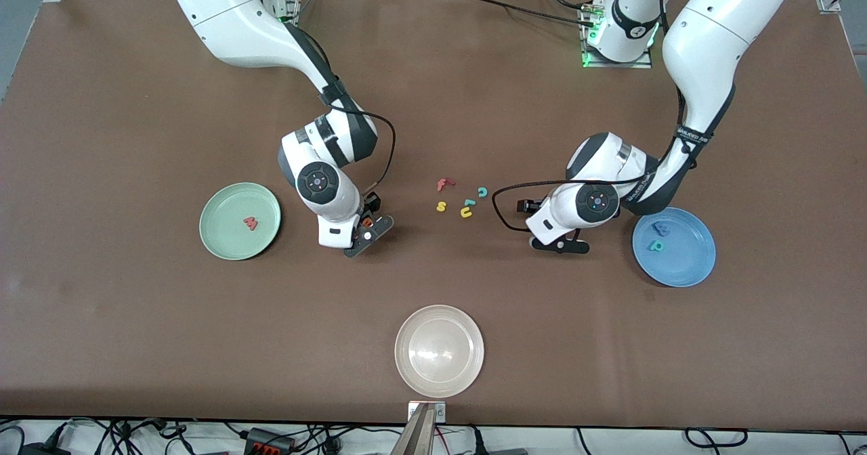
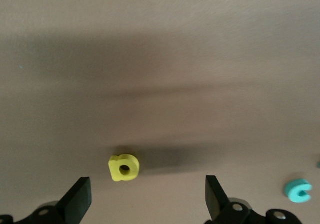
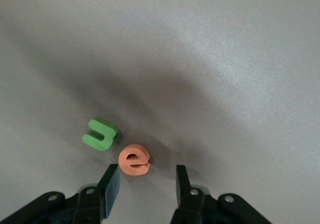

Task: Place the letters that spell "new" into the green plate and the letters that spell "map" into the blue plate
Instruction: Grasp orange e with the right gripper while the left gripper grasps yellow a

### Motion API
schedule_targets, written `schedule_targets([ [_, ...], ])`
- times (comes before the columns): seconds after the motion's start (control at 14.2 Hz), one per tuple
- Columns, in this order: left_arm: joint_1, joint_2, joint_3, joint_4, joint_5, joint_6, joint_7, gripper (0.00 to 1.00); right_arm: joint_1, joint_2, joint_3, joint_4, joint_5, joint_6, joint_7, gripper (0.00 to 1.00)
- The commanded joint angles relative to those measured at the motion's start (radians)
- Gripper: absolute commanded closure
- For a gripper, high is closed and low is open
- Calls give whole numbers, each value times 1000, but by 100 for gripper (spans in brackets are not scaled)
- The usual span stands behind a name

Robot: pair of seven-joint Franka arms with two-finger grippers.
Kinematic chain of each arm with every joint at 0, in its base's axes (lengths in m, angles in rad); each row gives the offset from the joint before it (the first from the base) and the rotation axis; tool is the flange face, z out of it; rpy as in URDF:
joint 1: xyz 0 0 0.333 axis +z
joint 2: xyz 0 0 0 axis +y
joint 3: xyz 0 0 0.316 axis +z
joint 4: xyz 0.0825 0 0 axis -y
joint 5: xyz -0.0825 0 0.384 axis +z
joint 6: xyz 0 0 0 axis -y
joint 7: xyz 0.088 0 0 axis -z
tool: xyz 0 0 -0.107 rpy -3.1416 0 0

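The right gripper (image 1: pixel 366 230) hangs low over the bench (image 1: pixel 101 319), left of the frame's middle in the front view. Its fingers (image 3: pixel 111 183) are partly apart, with the orange e (image 3: pixel 134 160) lying on the bench just ahead of the gap; they do not touch it. The green n (image 3: pixel 101 133) lies just beside the e.

The left gripper (image 1: pixel 559 244) is low over the bench right of the middle. Its fingers (image 2: pixel 79 198) are spread wide and hold nothing. The yellow a (image 2: pixel 124 167) lies between them, a bit ahead.

The green plate (image 1: pixel 220 238), at middle left, holds the salmon-red w (image 1: pixel 251 223). The blue plate (image 1: pixel 684 265), at middle right, holds the teal p (image 1: pixel 656 245) and what is probably the blue m (image 1: pixel 660 227).

The left arm has a small dark label, too small to read.
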Motion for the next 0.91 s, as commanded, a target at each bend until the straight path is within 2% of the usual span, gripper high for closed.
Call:
schedule_targets([
  [0.0, 22, -13, 1, -40, 63, 25, -4, 10, 13, 9, -6, 9, -13, 3, 2, 46],
  [0.14, 25, -1, 1, -40, 70, 25, -11, 25, 18, 12, -6, 9, -13, 12, 2, 46],
  [0.28, 25, -1, 3, -40, 71, 25, -11, 50, 22, 13, -6, 9, -13, 16, 2, 46],
  [0.35, 25, -1, 3, -40, 71, 25, -13, 58, 22, 18, -6, 9, -13, 18, 2, 46],
  [0.42, 25, 1, 3, -40, 71, 25, -13, 63, 22, 20, -6, 9, -13, 25, 2, 46],
  [0.63, 25, 13, 9, -40, 71, 36, -13, 63, 21, 30, -6, 9, -13, 39, -4, 50],
  [0.84, 25, 13, 10, -38, 71, 37, -13, 77, 21, 30, -6, 9, -13, 44, -11, 55],
])
